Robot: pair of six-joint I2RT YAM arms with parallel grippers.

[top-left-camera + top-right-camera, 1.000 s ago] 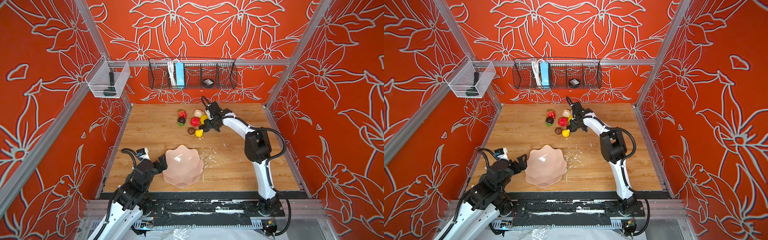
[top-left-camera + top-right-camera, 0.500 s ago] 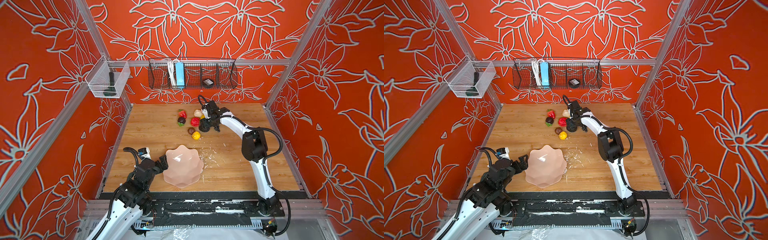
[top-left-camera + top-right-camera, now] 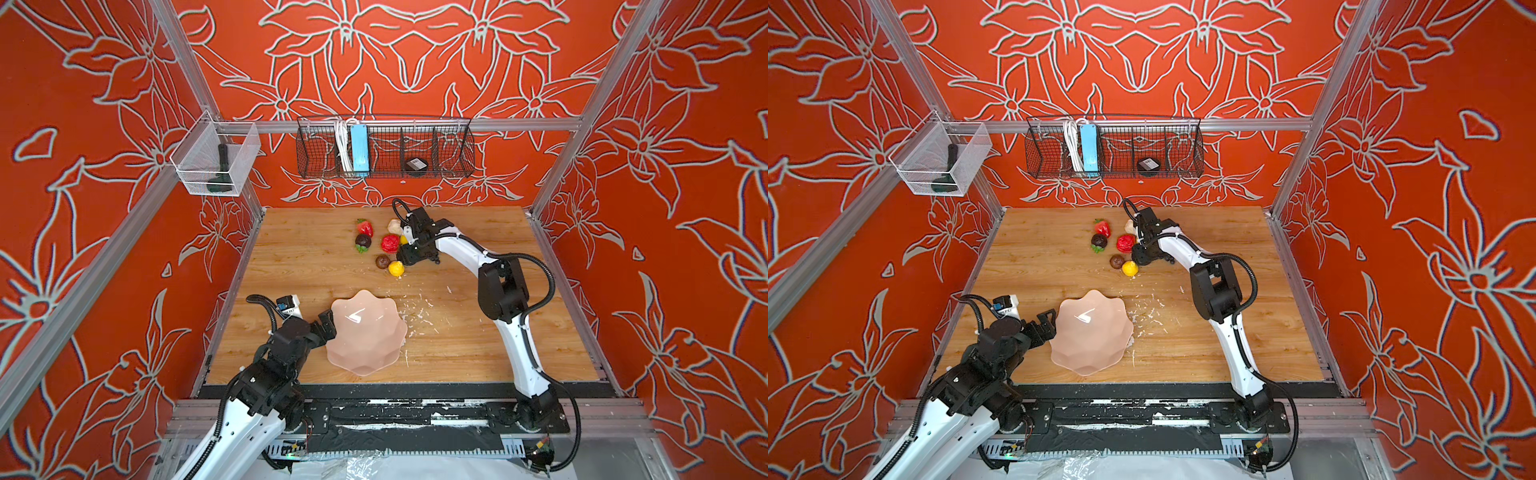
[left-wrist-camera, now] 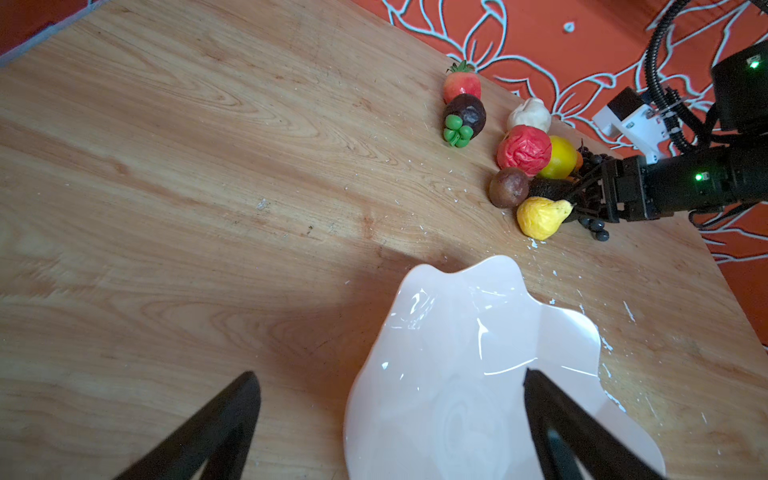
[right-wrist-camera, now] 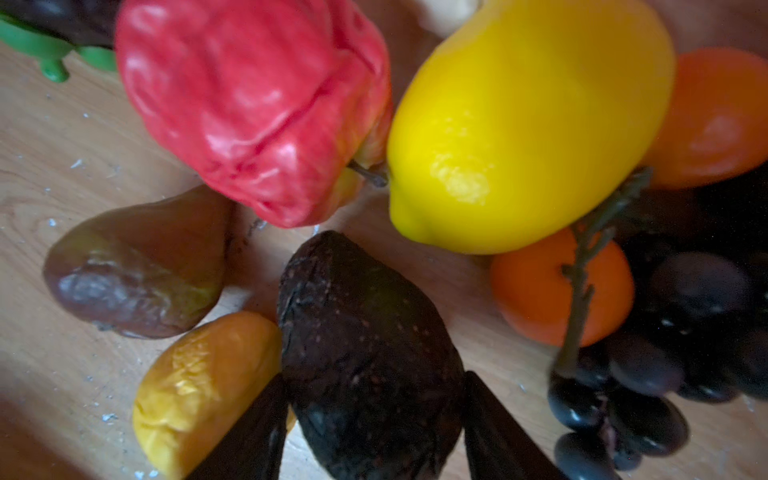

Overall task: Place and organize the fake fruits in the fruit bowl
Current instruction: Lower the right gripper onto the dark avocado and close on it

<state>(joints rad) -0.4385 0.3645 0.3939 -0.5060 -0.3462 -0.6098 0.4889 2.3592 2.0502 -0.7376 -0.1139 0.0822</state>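
The fake fruits lie in a cluster at the back of the table: strawberry (image 3: 364, 227), mangosteen (image 3: 363, 241), red apple (image 3: 390, 243), a beige one (image 3: 394, 226), a brown one (image 3: 382, 261) and a wrinkled yellow one (image 3: 396, 269). My right gripper (image 5: 374, 378) reaches into this pile and is shut on the dark avocado (image 5: 365, 353), one finger on each side. A lemon (image 5: 528, 124), oranges (image 5: 540, 286) and a grape bunch (image 5: 665, 374) lie beside it. The pale pink fruit bowl (image 3: 365, 332) sits empty near the front. My left gripper (image 4: 388, 374) is open, straddling the bowl's rim.
A black wire basket (image 3: 384, 145) with a blue power strip hangs on the back wall. A clear bin (image 3: 214, 160) hangs at the left wall. White crumbs (image 3: 419, 309) are scattered on the wood right of the bowl.
My right gripper has shifted a little leftward into the fruit pile and its jaws have come in around the avocado. The left arm and bowl have stayed put.
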